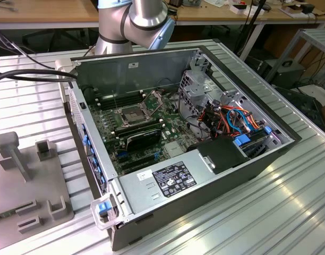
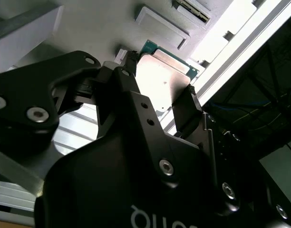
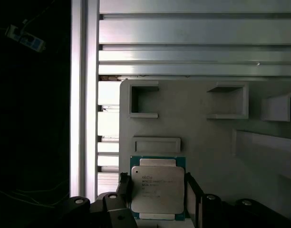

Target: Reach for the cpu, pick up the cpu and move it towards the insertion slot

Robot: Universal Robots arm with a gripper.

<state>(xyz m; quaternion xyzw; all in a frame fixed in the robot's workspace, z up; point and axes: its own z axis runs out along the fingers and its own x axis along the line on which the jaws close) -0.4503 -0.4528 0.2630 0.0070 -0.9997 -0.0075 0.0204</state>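
Gripper (image 3: 157, 178) | we see its fingers (image 3: 125, 190) pinching the cpu (image 3: 158, 190) by its long edges | cpu flat over the grey fixture (image 3: 207, 142), lid toward the camera, long axis parallel to the fingers | exterior view: insertion slot (image 1: 131, 114) inside the computer case (image 1: 152, 69).

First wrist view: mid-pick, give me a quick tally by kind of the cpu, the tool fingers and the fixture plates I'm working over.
cpu: 1
tool fingers: 2, one against each side of the cpu
grey fixture plate: 1, under the cpu
Total: 4
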